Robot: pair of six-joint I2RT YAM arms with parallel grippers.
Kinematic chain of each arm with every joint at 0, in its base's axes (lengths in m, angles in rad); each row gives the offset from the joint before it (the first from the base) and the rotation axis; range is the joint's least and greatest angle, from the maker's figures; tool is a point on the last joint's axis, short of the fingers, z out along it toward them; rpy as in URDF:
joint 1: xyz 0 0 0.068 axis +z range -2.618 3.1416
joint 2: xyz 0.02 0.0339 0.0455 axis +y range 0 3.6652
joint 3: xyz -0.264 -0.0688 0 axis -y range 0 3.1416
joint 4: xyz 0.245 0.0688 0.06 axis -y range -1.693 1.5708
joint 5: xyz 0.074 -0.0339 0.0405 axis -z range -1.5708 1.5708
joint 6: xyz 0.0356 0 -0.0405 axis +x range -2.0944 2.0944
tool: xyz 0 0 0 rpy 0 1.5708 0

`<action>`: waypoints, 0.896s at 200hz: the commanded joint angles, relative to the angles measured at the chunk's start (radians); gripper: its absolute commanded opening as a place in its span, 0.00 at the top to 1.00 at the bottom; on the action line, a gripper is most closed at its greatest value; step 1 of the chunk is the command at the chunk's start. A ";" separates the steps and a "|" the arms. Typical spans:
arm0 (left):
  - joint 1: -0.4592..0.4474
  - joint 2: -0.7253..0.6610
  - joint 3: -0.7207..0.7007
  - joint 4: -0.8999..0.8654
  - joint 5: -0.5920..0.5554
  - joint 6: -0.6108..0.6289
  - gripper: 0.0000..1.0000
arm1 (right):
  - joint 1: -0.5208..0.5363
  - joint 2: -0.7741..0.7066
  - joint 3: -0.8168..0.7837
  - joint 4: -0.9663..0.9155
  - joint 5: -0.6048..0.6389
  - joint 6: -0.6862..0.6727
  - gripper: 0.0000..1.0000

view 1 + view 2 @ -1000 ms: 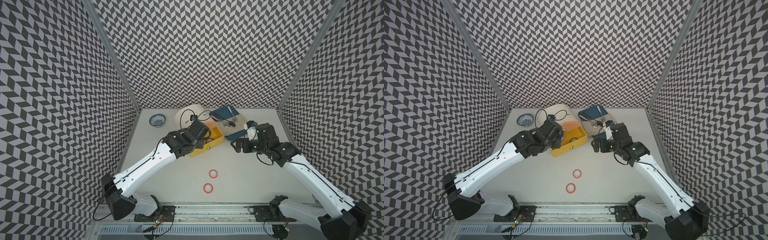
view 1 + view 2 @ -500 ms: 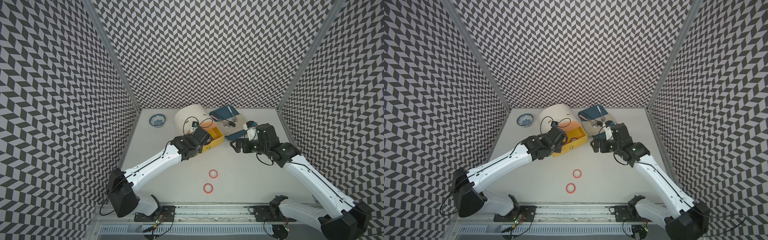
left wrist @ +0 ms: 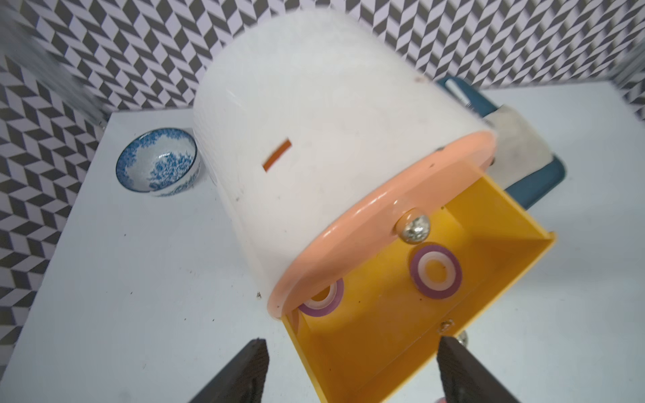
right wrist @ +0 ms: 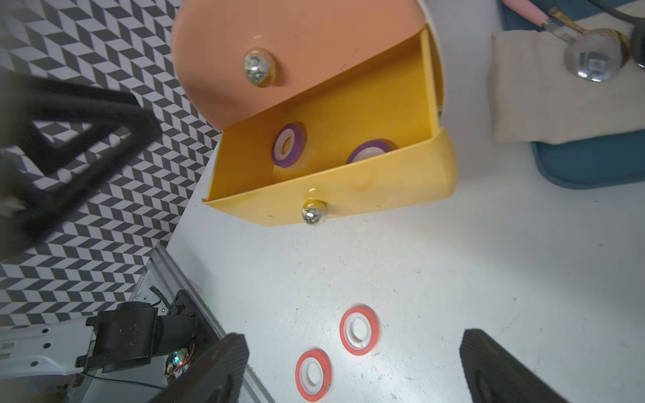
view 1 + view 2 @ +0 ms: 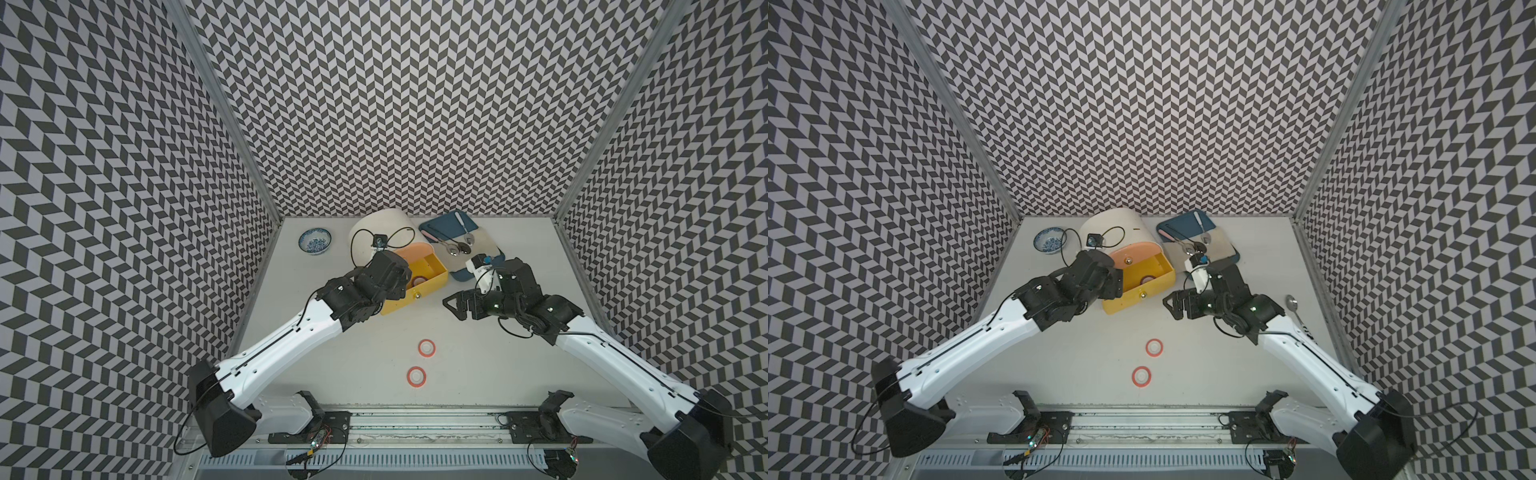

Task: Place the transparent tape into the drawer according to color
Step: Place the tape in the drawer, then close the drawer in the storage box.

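Your left gripper (image 3: 350, 343) is spread wide at the open yellow plastic drawer (image 3: 384, 314). Its wrist view shows two purple-rimmed tape rings (image 3: 435, 271) inside; in both top views you see only one. The right gripper (image 4: 352, 335), also spread and empty, is near two red-rimmed tape rings (image 4: 359, 329) on the white table (image 4: 453, 279).

Black-and-white chevron walls (image 5: 415, 104), pale tabletop (image 5: 498, 365).
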 commanded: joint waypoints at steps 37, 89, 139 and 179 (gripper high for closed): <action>0.292 -0.007 0.075 0.160 0.408 0.085 0.00 | 0.098 0.056 -0.055 0.310 0.151 -0.006 0.16; 0.430 0.136 0.122 0.198 0.584 0.118 0.00 | 0.166 0.153 -0.051 0.424 0.256 -0.013 0.22; 0.460 0.178 0.115 0.188 0.604 0.139 0.00 | 0.216 0.238 -0.037 0.515 0.315 -0.009 0.26; 0.473 0.189 0.102 0.172 0.619 0.156 0.00 | 0.254 0.300 -0.026 0.572 0.375 -0.010 0.31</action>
